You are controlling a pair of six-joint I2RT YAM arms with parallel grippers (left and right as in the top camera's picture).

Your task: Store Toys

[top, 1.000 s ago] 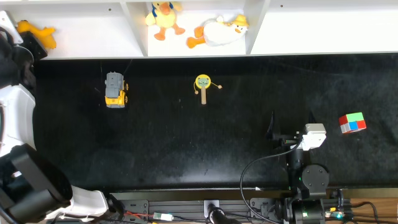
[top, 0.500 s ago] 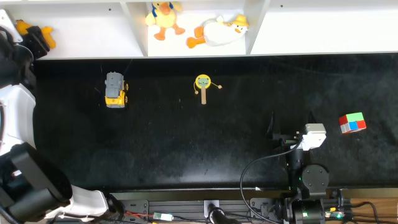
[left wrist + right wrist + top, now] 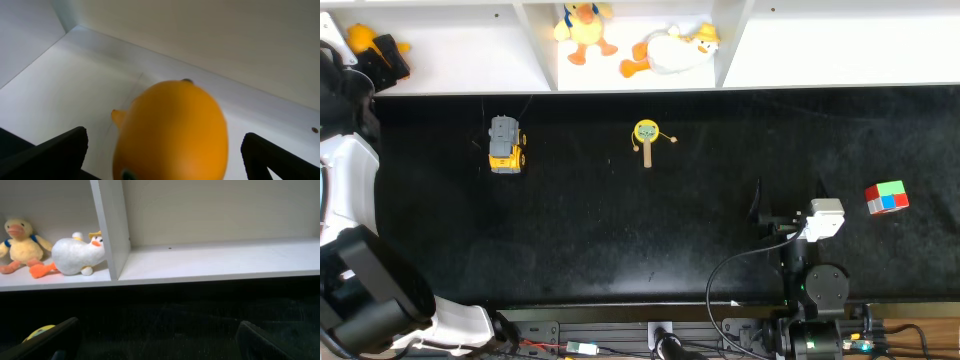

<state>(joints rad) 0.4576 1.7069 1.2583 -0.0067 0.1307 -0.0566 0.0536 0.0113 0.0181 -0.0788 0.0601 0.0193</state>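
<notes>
Apparently mid-placement, the left claw (image 3: 165,145) gapes wide about the orange toy (image 3: 172,120) on the shelf (image 3: 55,95); next, back out cleanly

Bright, even light; faint soft shadows.

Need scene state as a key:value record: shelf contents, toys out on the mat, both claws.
left compartment: orange toy
left claw: open, in the left compartment, fingers either side of the orange toy
middle compartment: yellow duck plush, white duck plush
on black mat: toy truck, handled rattle toy, coloured cube
right claw: open, holding nothing, facing the shelf
</notes>
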